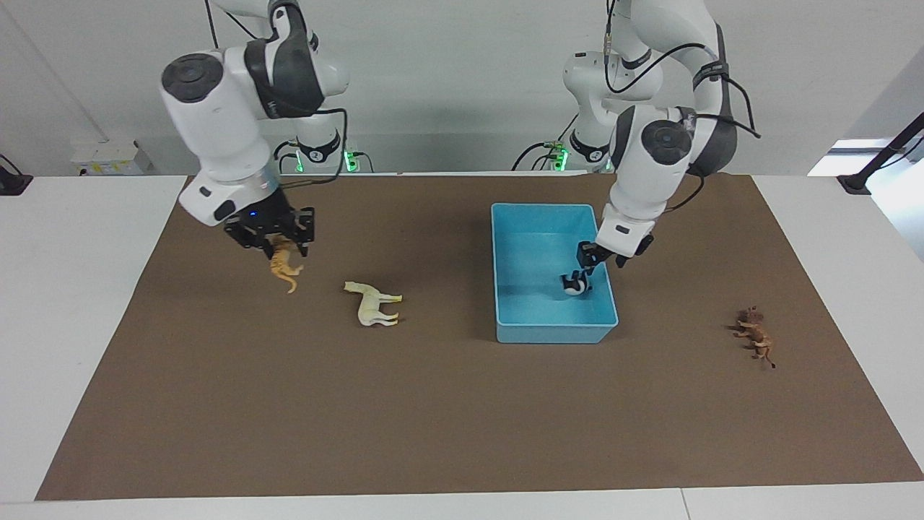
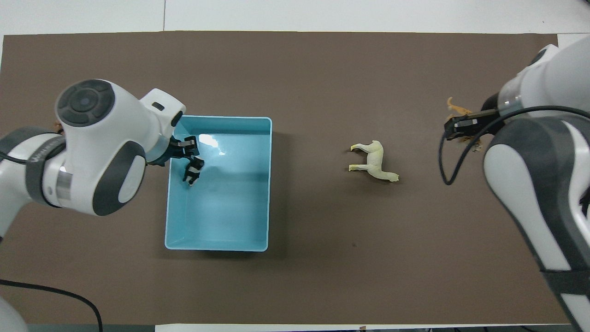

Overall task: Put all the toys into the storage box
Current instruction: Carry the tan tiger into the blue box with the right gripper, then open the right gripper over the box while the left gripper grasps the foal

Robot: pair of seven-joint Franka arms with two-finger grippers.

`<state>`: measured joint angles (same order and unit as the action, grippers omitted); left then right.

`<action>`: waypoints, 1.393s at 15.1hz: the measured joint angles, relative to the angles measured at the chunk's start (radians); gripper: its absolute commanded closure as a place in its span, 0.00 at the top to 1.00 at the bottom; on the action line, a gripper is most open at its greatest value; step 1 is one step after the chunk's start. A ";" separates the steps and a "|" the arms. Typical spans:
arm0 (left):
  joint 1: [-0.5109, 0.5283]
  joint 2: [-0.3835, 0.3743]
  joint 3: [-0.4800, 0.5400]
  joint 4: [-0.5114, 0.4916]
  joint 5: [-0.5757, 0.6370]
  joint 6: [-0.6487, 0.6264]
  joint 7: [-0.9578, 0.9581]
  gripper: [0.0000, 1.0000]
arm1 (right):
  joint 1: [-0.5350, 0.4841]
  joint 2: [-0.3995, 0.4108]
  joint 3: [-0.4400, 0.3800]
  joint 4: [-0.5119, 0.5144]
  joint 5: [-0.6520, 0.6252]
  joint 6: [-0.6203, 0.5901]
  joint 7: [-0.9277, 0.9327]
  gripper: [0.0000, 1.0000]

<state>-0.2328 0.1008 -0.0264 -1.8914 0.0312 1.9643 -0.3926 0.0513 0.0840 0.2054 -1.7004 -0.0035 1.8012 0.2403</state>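
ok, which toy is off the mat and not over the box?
The orange tiger. It hangs from the right gripper above the mat. The horse and lion lie on the mat; the panda is inside the storage box.

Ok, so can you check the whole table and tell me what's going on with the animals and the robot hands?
Surface: brown mat over a white table.
Job's things: panda inside the storage box; tiger lifted; horse on its side on the mat; lion on the mat toward the left arm's end.
Clutter: nothing seen.
Grippers: right end effector holds the tiger above the mat; left end effector is over the panda, grip unclear.
Cables: black cables along both arms, none on the mat.
Surroundings: white wall, black stand at the table's edge.
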 measured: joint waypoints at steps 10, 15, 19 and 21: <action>0.343 0.075 0.018 -0.012 0.065 0.328 0.669 1.00 | 0.581 0.203 0.017 0.168 -0.147 0.128 0.854 0.00; 0.413 0.194 0.017 -0.015 0.065 0.508 0.718 1.00 | 0.706 0.427 0.005 0.284 -0.252 0.240 1.035 0.00; 0.446 0.288 0.016 0.031 0.065 0.611 0.708 1.00 | 0.710 0.471 -0.002 0.294 -0.250 0.251 1.048 1.00; 0.462 0.317 0.016 0.059 0.058 0.614 0.691 1.00 | 0.706 0.468 -0.005 0.323 -0.249 0.179 1.053 1.00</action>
<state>0.2295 0.4174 -0.0104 -1.8326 0.0894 2.5781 0.2982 0.7578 0.5523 0.2008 -1.3773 -0.2520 1.9802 1.2929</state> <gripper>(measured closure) 0.000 0.070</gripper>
